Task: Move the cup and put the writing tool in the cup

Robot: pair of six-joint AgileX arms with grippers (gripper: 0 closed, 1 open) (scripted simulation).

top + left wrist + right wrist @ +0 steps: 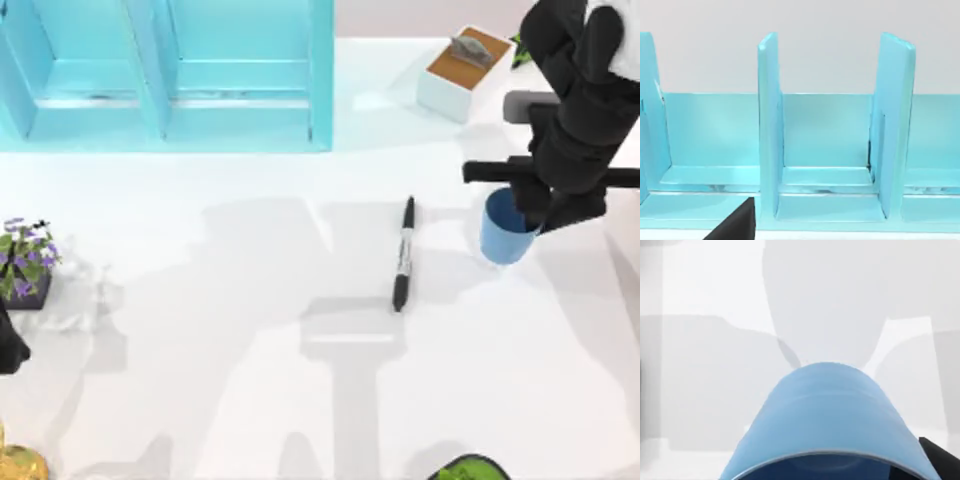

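The light-blue cup [503,233] stands at the table's right side, and its wall [825,415] rises close in the right wrist view. My right gripper [533,210] sits over the cup's right rim and is shut on the cup, with one black finger [940,456] against its side. The writing tool, a black marker [403,254] with a pale label, lies flat on the table left of the cup, apart from it and pointing roughly front to back. My left arm [8,346] is parked at the left edge.
A light-blue rack [170,75] with upright dividers [769,125] fills the back left. A white box with a brown top [463,70] stands behind the cup. Purple flowers in a pot [25,265], a gold object [18,465] and a green thing [470,468] sit along the left and front edges.
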